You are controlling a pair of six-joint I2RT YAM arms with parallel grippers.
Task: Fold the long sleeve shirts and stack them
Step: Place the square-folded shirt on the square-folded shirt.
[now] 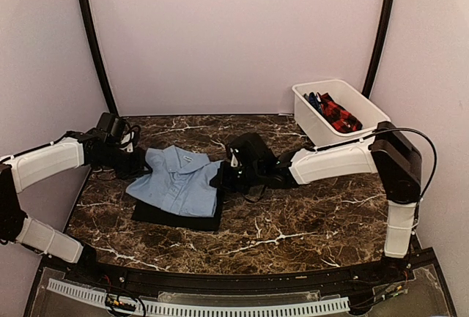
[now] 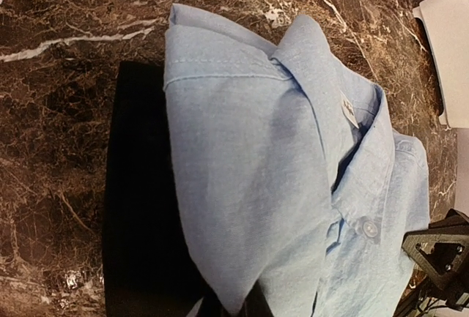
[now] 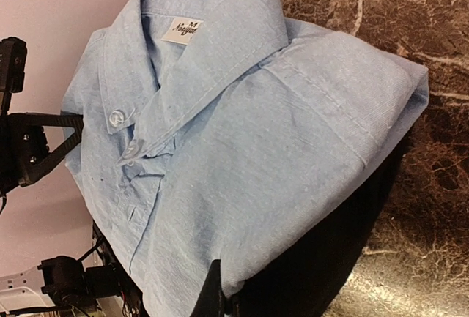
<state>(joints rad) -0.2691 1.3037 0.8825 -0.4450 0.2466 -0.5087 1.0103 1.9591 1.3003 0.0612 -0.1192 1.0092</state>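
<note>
Item: light-blue shirt (image 1: 178, 179), folded into a compact rectangle, collar and neck label facing up.
Location: it is held up above the black mat (image 1: 176, 217) by both grippers, left of centre on the marble table (image 1: 308, 214). A strip of mat shows along the shirt's near edge.
Left gripper (image 1: 139, 157): at the shirt's far-left corner, holding the cloth. Its jaws are nearly closed.
Right gripper (image 1: 222, 176): at the shirt's right edge, opposite the left one. One dark finger shows low in its wrist view against the fold, and it is pinching cloth.
Other stock: red-black checked shirt (image 1: 338, 116) in the white bin (image 1: 315, 123), far right, well apart.
Risk, as I judge it: if either gripper pulls away with cloth caught, the fold opens or the shirt lands off the mat. Uneven lifting by the two arms would let the middle sag and spill the tucked sleeves.
</note>
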